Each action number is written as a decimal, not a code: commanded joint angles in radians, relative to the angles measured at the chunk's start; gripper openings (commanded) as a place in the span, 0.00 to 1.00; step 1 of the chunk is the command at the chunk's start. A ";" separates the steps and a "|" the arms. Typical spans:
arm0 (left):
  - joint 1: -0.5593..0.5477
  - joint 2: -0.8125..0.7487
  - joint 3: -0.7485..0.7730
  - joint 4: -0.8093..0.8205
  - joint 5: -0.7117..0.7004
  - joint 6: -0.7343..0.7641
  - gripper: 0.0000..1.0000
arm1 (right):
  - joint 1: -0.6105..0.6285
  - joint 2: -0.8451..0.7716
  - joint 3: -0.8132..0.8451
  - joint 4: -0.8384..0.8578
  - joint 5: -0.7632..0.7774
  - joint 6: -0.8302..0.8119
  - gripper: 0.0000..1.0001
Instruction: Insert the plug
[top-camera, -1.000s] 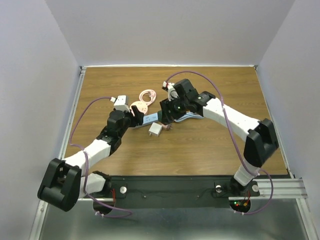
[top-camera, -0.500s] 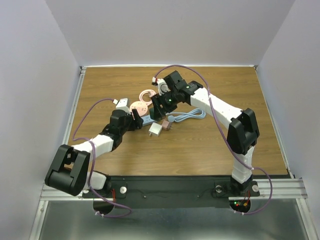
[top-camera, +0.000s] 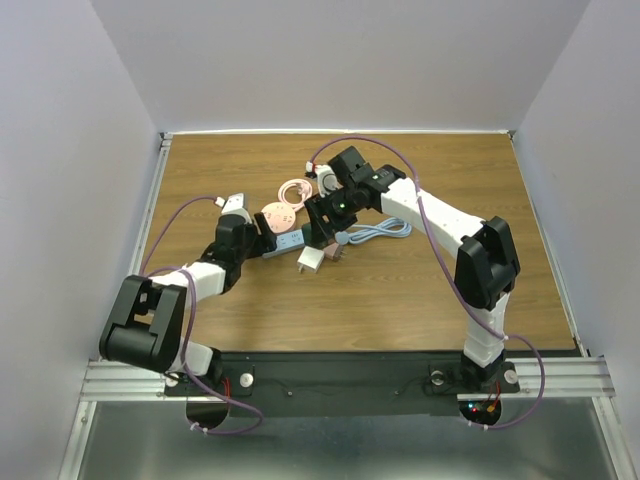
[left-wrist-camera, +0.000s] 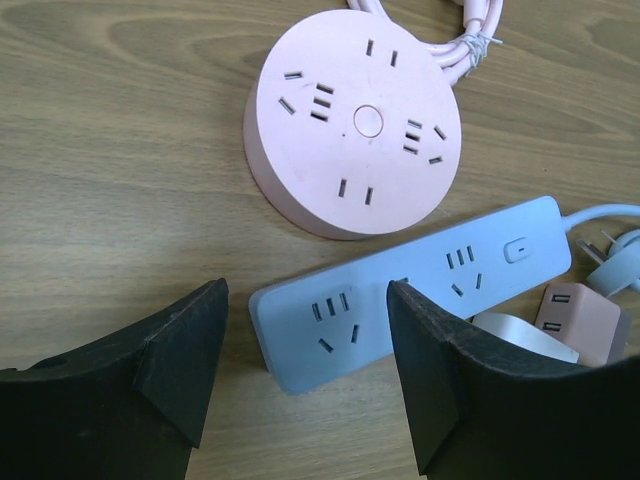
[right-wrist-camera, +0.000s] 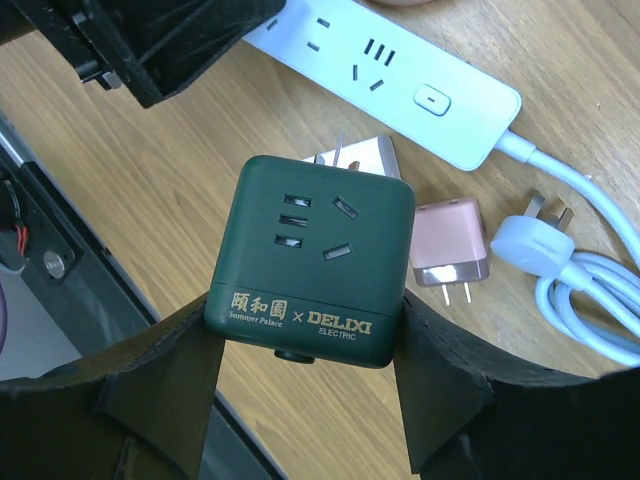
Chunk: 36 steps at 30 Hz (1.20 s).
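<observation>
Where the cube plug (right-wrist-camera: 312, 258) is: between the fingers of the right hand (right-wrist-camera: 305, 325), over the worktop (left-wrist-camera: 100, 150), near the right end of the power strip (left-wrist-camera: 420, 280).
Cube plug, look: dark green block with rounded corners; the face turned to the wrist camera has slot openings and gold lettering along its lower edge.
Right hand: pinching the cube plug, one finger against each side.
Left hand (left-wrist-camera: 305, 300): spread, nothing held; its fingers stand either side of the left end of the power strip.
Power strip: pale blue bar lying flat, with a button near its cable end.
Round socket (left-wrist-camera: 352, 120): pink disc, just beyond the power strip.
White charger (right-wrist-camera: 365, 155): partly hidden behind the cube plug, prongs showing.
Pink charger (right-wrist-camera: 450, 243): just right of the cube plug, two prongs.
Cable plug (right-wrist-camera: 530, 240): pale blue, beside the pink charger.
</observation>
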<state>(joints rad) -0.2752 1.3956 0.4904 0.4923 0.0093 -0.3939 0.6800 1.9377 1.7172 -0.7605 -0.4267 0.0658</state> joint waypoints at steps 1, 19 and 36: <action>-0.002 0.023 0.046 0.069 0.032 -0.014 0.75 | -0.005 -0.068 -0.008 0.010 -0.024 -0.021 0.20; -0.122 0.065 -0.024 0.112 0.162 -0.088 0.65 | -0.008 -0.063 0.002 -0.051 0.005 -0.037 0.20; -0.213 -0.061 -0.104 0.101 0.213 -0.083 0.63 | -0.046 -0.019 0.126 -0.398 0.043 -0.253 0.24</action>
<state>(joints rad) -0.4824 1.3529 0.3828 0.5800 0.1749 -0.5011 0.6361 1.9247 1.7340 -1.0763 -0.3511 -0.0998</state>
